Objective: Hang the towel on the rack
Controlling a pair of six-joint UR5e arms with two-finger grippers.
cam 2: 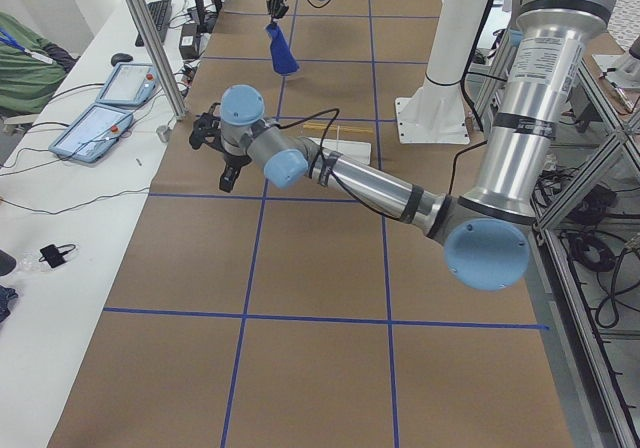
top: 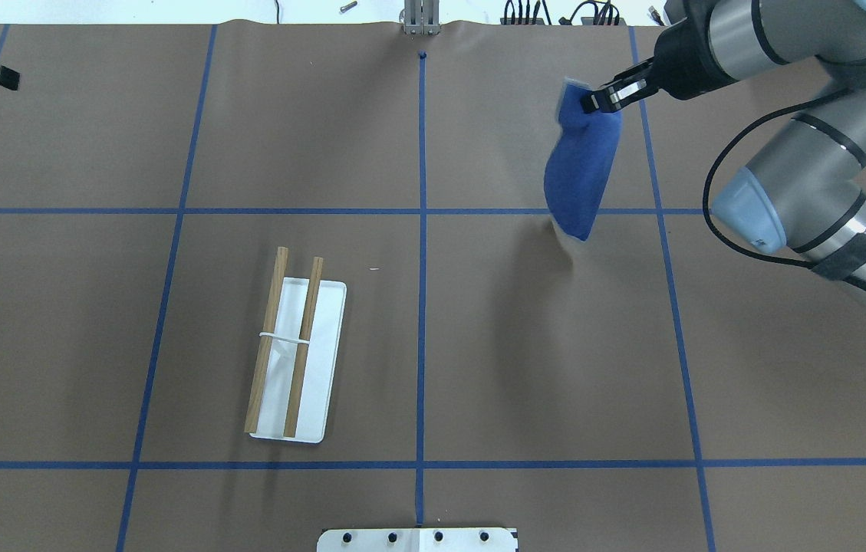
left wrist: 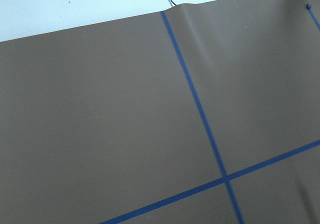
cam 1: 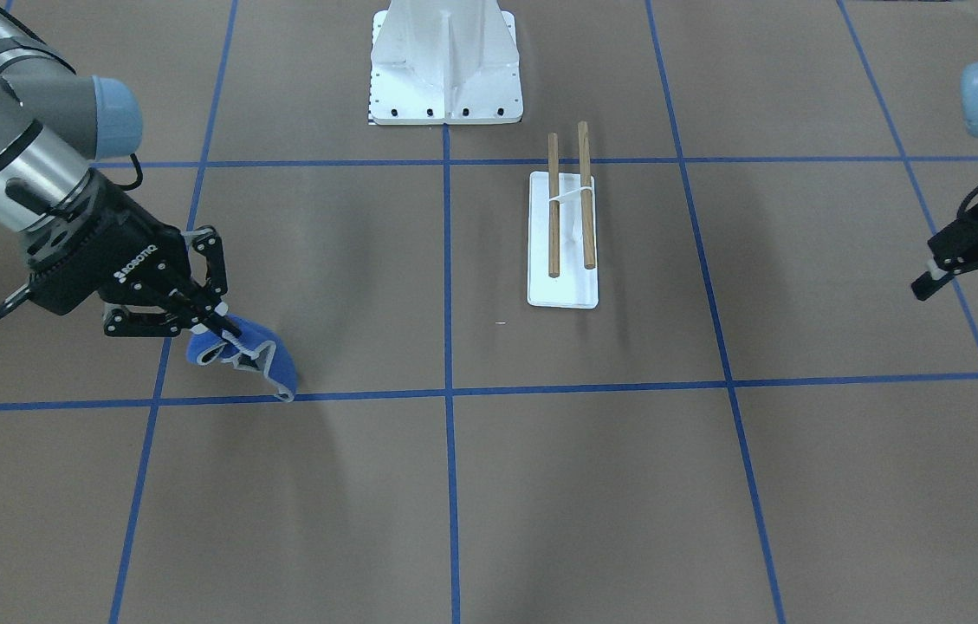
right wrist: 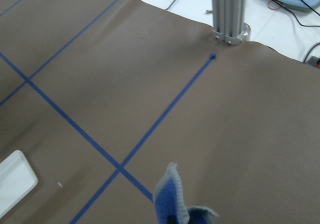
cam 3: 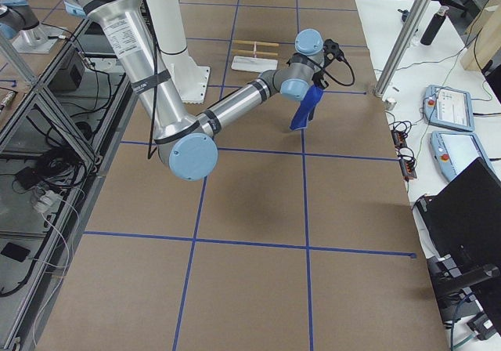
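Observation:
The towel (top: 582, 169), a royal-blue cloth with a pale grey edge, hangs bunched from my right gripper (top: 594, 100), which is shut on its top edge. Its lower corner hangs close to the table. The front view has the same towel (cam 1: 256, 360) under the right gripper (cam 1: 224, 325), and the right wrist view catches its top fold (right wrist: 172, 204). The rack (top: 298, 360), a white base with two brown dowel rods, stands left of the centre line, well apart from the towel. My left gripper (cam 1: 965, 296) hovers open and holds nothing, far from the rack (cam 1: 562, 251).
The white bolted pedestal (cam 1: 445, 61) stands at the robot's side of the table, just behind the rack. Blue tape lines grid the brown table (top: 433, 345). An aluminium post (right wrist: 227, 14) rises at the far table edge. Tablets (cam 2: 100, 118) lie on a side bench.

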